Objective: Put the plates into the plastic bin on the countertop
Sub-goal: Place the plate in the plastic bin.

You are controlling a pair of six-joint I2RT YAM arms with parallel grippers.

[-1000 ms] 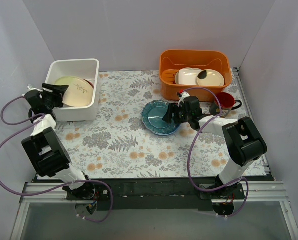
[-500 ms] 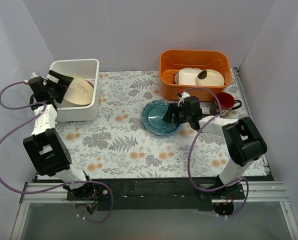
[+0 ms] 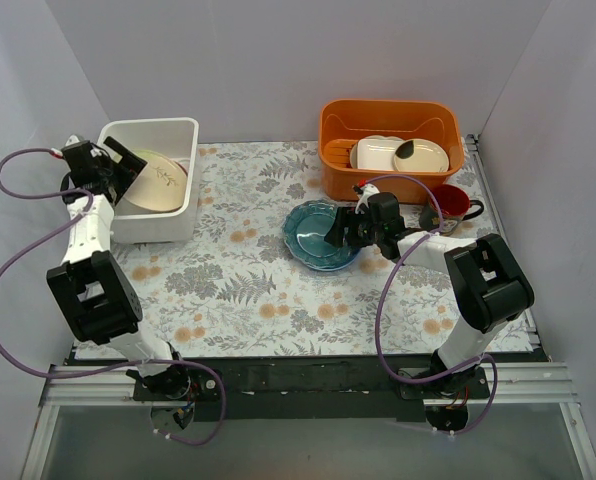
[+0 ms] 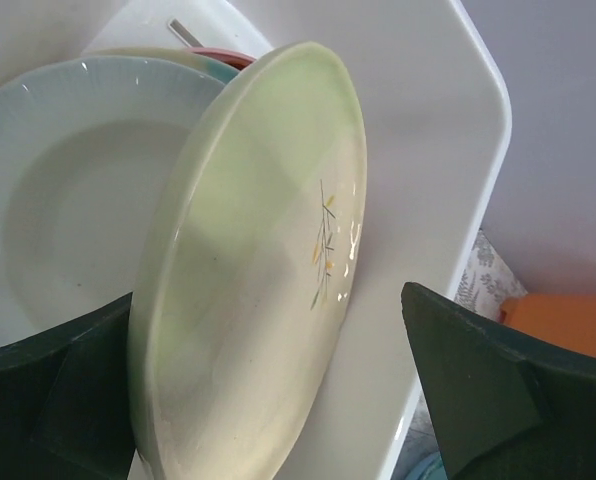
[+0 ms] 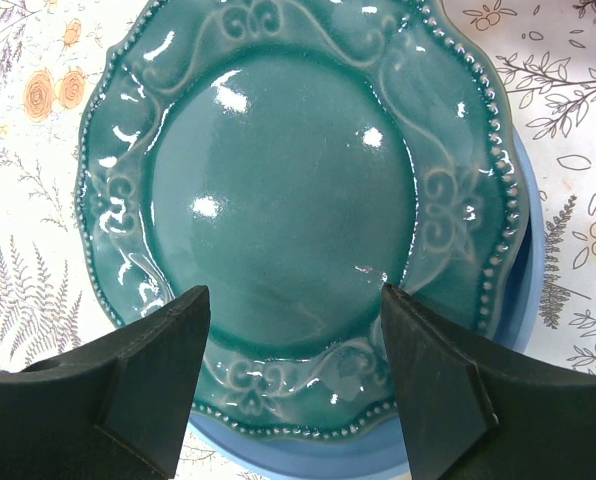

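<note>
Cream-green leaf-sprig plate (image 4: 258, 280) leans tilted inside the white plastic bin (image 3: 153, 226) at 10 o'clock on the surface (image 3: 258, 300), against a silvery-white plate (image 4: 68, 200). My left end effector (image 3: 124, 170) is spread wide either side of it. My right end effector (image 3: 338, 232) hangs spread over the teal plate (image 5: 278, 180) mid-surface, which is stacked on a blue plate (image 5: 523, 300).
</note>
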